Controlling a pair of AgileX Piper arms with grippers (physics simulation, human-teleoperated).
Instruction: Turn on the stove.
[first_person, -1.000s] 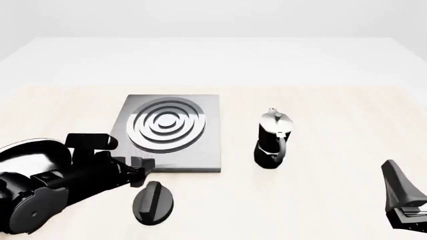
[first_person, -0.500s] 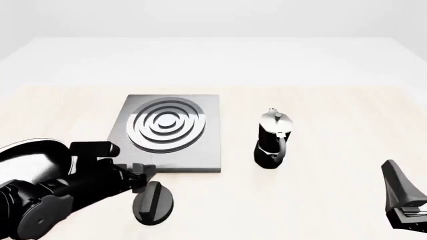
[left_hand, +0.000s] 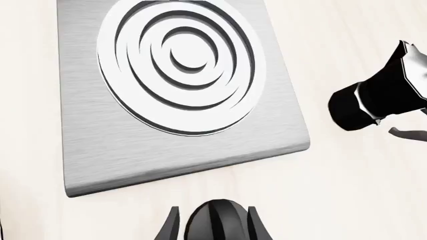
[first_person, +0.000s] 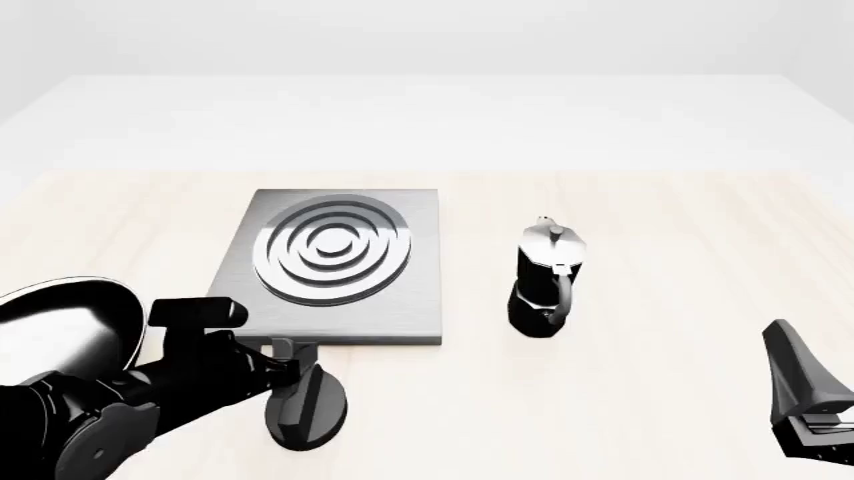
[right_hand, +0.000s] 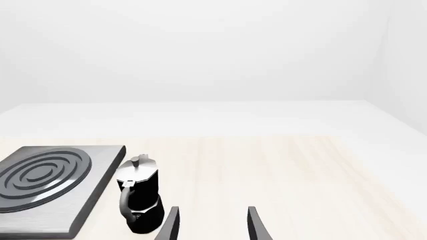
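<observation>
The stove (first_person: 334, 268) is a flat grey slab with silver ring burners, left of the table's middle; the left wrist view shows it large (left_hand: 180, 100). Its separate black ridged knob (first_person: 307, 408) lies on the table just in front of the slab. My left gripper (first_person: 295, 368) hangs over the knob. In the left wrist view the knob (left_hand: 217, 225) sits between the spread fingers of this open gripper (left_hand: 213, 210). My right gripper (first_person: 805, 400) rests at the near right, open and with nothing between its fingers (right_hand: 170, 225).
A black-and-silver moka pot (first_person: 545, 280) stands upright to the right of the stove, also seen as the moka pot (right_hand: 139, 200) in the right wrist view. A black frying pan (first_person: 67, 318) lies at the near left, partly behind my left arm.
My left gripper has moved right and toward the table's near edge, from beside the stove's front corner to over the knob. The right arm has not moved.
</observation>
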